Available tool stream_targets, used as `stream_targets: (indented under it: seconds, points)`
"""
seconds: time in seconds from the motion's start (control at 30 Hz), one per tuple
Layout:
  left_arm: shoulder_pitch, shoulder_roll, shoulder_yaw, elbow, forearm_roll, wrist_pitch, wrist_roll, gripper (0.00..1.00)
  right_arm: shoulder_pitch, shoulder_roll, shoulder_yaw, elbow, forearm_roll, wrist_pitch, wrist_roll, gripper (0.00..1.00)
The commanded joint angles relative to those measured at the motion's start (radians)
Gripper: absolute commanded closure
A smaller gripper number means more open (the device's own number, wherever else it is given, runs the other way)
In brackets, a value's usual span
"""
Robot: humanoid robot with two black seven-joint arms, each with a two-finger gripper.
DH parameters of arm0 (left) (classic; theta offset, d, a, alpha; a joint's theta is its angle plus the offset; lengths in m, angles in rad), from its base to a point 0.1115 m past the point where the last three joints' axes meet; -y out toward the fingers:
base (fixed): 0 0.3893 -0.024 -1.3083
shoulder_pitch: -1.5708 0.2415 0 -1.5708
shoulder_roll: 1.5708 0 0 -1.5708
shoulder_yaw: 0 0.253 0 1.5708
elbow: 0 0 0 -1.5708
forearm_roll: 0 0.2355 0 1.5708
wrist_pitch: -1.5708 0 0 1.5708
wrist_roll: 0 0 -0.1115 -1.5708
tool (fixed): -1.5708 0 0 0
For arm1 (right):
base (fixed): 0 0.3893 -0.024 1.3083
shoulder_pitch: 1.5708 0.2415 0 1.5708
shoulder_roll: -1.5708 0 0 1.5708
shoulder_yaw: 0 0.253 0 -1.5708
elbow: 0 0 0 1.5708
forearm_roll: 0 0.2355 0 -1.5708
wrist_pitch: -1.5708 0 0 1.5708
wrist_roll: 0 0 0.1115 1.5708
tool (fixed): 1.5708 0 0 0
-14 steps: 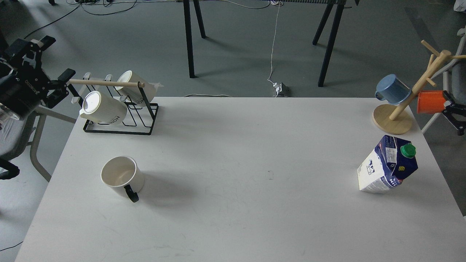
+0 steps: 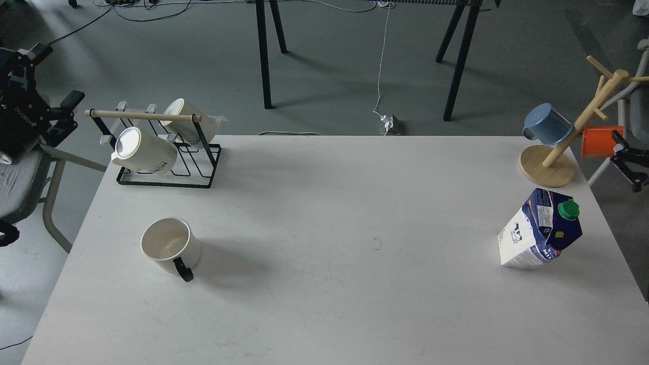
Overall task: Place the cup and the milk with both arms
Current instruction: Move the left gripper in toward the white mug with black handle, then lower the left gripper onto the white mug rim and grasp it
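A white cup (image 2: pixel 170 247) with a black handle stands upright on the white table (image 2: pixel 324 284) at the left front. A blue and white milk carton (image 2: pixel 540 229) with a green cap stands at the right. My left gripper (image 2: pixel 53 76) is open and empty. It hangs off the table's left side, left of the black mug rack (image 2: pixel 162 147), well away from the cup. My right gripper (image 2: pixel 628 162) shows as a small dark part at the right edge, off the table beside the orange cup (image 2: pixel 598 141), above and behind the carton.
The black wire rack with a wooden bar holds two white mugs at the table's back left. A wooden mug tree (image 2: pixel 555 157) at the back right carries a blue cup (image 2: pixel 546 123) and the orange cup. A grey chair (image 2: pixel 25 177) stands left of the table.
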Motion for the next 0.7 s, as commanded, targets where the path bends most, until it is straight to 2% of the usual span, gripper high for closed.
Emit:
stream_targets:
  seconds: [0.0, 0.1, 0.2, 0.4, 0.47, 0.57, 0.67]
  points:
    - [-0.038, -0.001, -0.006, -0.003, 0.217, 0.000, 0.000, 0.00, 0.001, 0.000, 0.007, 0.000, 0.002, 0.000, 0.000, 0.04]
    - [-0.068, 0.028, -0.015, -0.072, 0.496, 0.000, 0.000, 0.00, 0.001, 0.000, 0.007, 0.000, 0.002, 0.000, 0.000, 0.04]
    - [-0.070, 0.067, -0.010, -0.202, 0.790, 0.000, 0.000, 0.00, 0.001, 0.000, 0.009, -0.002, 0.000, 0.000, 0.000, 0.04]
    - [-0.010, 0.159, 0.034, -0.455, 1.239, 0.016, 0.000, 0.00, 0.000, 0.000, 0.004, -0.008, 0.000, 0.000, 0.000, 0.03]
    - [0.004, 0.156, 0.071, -0.471, 1.338, 0.051, 0.000, 0.00, -0.002, 0.000, 0.005, -0.009, 0.000, 0.000, 0.000, 0.04]
    - [0.010, 0.136, 0.100, -0.428, 1.558, 0.136, 0.000, 0.00, -0.013, -0.002, 0.009, -0.011, 0.000, 0.000, 0.000, 0.04]
    - [0.011, 0.072, 0.102, -0.402, 1.612, 0.150, 0.000, 0.00, -0.019, -0.003, 0.009, -0.011, 0.000, 0.000, 0.000, 0.04]
